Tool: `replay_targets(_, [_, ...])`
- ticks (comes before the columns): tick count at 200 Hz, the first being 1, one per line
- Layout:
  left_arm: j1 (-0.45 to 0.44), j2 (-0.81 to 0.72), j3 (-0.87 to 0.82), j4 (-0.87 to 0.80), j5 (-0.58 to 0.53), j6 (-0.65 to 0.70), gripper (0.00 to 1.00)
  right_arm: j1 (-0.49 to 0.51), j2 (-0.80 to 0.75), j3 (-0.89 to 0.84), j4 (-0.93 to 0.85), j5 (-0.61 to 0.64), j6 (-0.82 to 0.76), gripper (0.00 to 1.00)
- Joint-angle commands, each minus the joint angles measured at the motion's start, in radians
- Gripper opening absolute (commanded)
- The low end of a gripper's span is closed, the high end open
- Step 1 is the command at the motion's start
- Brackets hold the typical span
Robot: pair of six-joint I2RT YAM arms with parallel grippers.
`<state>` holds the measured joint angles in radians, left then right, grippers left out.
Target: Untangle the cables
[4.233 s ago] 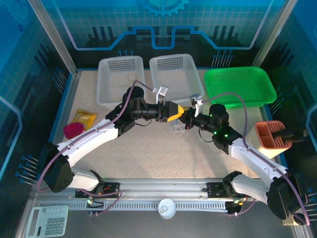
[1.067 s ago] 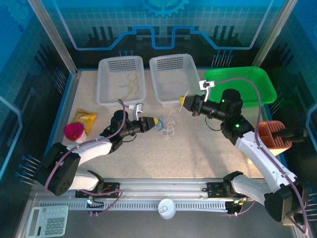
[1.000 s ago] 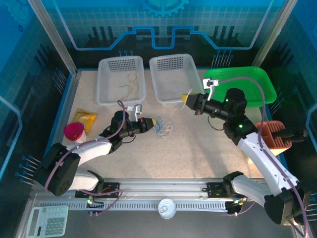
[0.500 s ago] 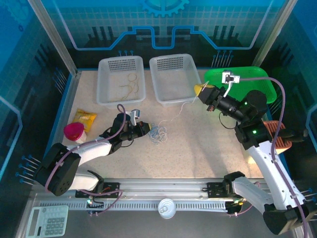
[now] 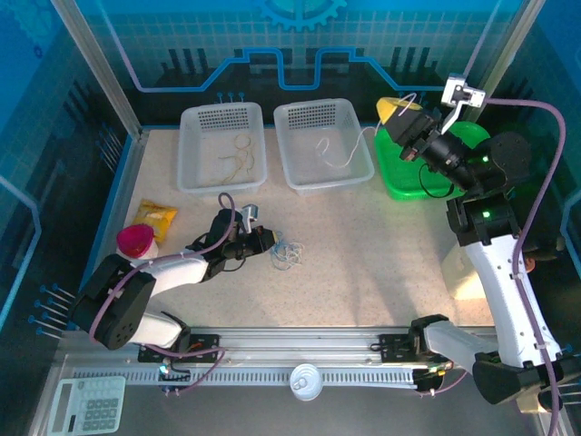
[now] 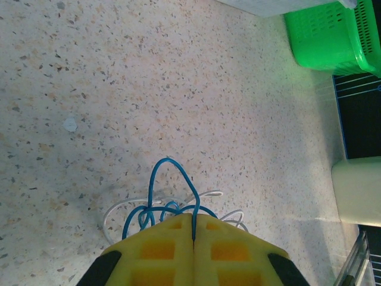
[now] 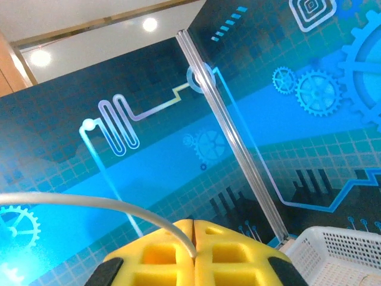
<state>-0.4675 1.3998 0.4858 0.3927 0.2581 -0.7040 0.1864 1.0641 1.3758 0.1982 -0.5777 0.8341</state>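
Big change in the last second: the right end effector has swung from down by the baskets to way up high, over toward the green basket. It's clamped shut on the white cable, which has come out of the clump with it. From the top view that strand now hangs off the fingers and trails down into the middle white basket, well apart from the rest.

The left end effector is holding still now. It's still low on the counter, pinched closed on the blue cable and acting as the anchor. What's left of the clump sits just beside its tip. In the left wrist view I can see blue loops with some white strand still under them, so it's not fully sorted.

My read: one strand is basically separated, and it just needs dropping in that basket. The blue and the remaining white loops are next. Some yellowish cables are already lying in the left basket.
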Motion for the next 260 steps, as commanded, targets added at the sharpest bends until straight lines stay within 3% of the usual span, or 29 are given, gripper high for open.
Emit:
replay_targets(1, [0.003, -0.015, 0.040, -0.021, 0.025, 0.017, 0.00, -0.024, 0.009, 0.006, -0.030, 0.042, -0.028, 0.00])
replay_targets(17, [0.003, -0.046, 0.055, -0.051, 0.030, 0.019, 0.00, -0.029, -0.002, -0.015, -0.085, 0.117, -0.092, 0.00])
replay_targets(32, [0.003, -0.082, 0.070, -0.083, 0.033, 0.023, 0.12, -0.034, -0.009, -0.025, -0.145, 0.204, -0.163, 0.00])
replay_targets(76, [0.003, -0.188, 0.114, -0.177, 0.025, 0.044, 0.68, -0.040, 0.021, -0.042, -0.275, 0.496, -0.316, 0.00])
replay_targets(108, [0.003, -0.235, 0.142, -0.231, 0.015, 0.053, 0.99, -0.043, 0.086, -0.037, -0.310, 0.653, -0.377, 0.00])
replay_targets(205, [0.001, -0.351, 0.240, -0.326, 0.006, 0.043, 0.99, -0.037, 0.431, 0.019, -0.304, 1.168, -0.402, 0.00])
replay_targets(260, [0.000, -0.408, 0.272, -0.352, 0.010, 0.025, 0.99, -0.038, 0.639, 0.116, -0.442, 1.276, -0.308, 0.00])
